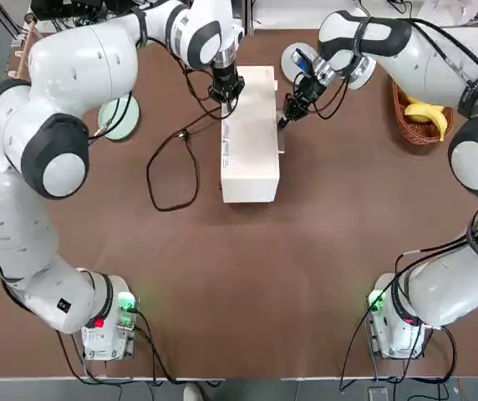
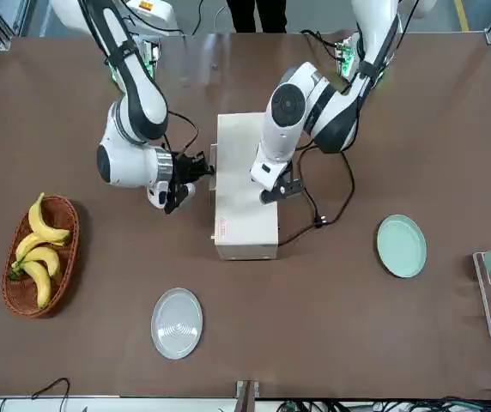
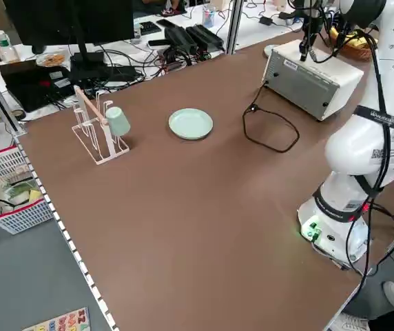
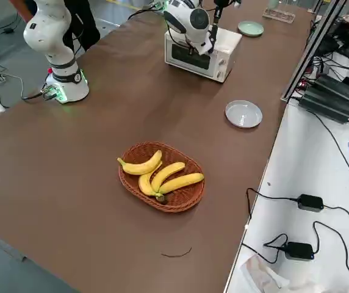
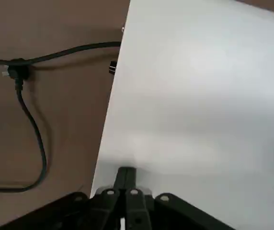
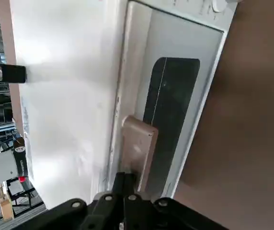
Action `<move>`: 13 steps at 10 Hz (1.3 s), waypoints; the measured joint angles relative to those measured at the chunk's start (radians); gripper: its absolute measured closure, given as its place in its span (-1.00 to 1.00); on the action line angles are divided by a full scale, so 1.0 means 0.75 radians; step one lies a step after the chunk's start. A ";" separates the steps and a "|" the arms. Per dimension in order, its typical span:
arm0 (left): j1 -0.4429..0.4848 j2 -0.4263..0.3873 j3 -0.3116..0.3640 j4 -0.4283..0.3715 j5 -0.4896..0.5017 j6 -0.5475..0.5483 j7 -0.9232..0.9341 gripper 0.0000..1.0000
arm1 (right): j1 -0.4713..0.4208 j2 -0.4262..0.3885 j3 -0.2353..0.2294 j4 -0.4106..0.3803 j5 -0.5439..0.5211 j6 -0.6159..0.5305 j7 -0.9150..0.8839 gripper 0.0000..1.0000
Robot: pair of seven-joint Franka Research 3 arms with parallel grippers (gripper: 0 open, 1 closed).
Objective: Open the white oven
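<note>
Pulling the door handle (image 6: 139, 143) is your step now. The white oven (image 1: 250, 138) sits mid-table, door not yet down. Your right gripper (image 1: 288, 115) is pressed together at the handle; your left gripper (image 1: 225, 98), also closed, presses the oven's top. Now, pull down gently.

Robotics lab, monitor (image 3: 73, 21), cabling, aluminium framing (image 4: 321, 36)

Smooth matt white oven (image 1: 250, 142) casing, dark glossy glass door (image 6: 168, 115); woven wicker basket (image 2: 18, 275); matt brown table (image 1: 289, 276).
</note>
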 joint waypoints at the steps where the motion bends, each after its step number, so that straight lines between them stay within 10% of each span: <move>1: 0.000 0.000 0.000 0.000 0.000 0.000 0.000 0.98 | -0.001 0.000 0.000 -0.002 0.002 0.000 -0.020 0.92; 13: 0.000 0.000 0.000 0.001 0.000 0.000 -0.001 0.98 | -0.072 0.027 -0.164 -0.164 -0.029 0.013 -0.306 0.91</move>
